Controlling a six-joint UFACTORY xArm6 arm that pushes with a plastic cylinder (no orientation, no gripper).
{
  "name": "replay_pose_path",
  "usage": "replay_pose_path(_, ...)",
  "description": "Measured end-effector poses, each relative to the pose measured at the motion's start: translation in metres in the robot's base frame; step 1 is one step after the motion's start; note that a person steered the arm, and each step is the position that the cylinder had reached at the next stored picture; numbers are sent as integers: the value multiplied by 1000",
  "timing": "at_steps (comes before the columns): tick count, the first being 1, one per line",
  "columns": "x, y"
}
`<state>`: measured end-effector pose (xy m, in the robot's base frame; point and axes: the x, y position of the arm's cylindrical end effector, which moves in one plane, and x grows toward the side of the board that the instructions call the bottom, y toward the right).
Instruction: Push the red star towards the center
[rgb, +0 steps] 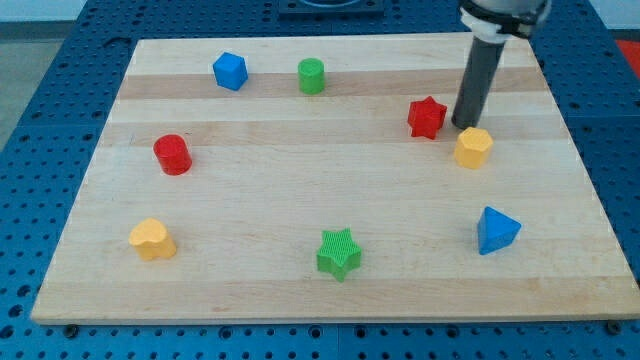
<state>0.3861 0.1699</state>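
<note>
Standing beside ribbed red star (427, 117): my tip (465, 126).

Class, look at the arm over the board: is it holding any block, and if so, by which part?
Nothing is held. My tip is a bare rod end between the red star and the yellow block, to the star's right in the view.

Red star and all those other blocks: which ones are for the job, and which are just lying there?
For the job: red star; my tip, just to its right.

Just lying about: yellow block, blue triangle, green star, yellow heart, red cylinder, blue block, green cylinder.
</note>
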Motion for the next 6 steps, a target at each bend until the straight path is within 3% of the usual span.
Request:
replay_pose_path(2, -43, -60)
replay_pose_path(3, -46, -114)
replay_pose_path(6, -46, -153)
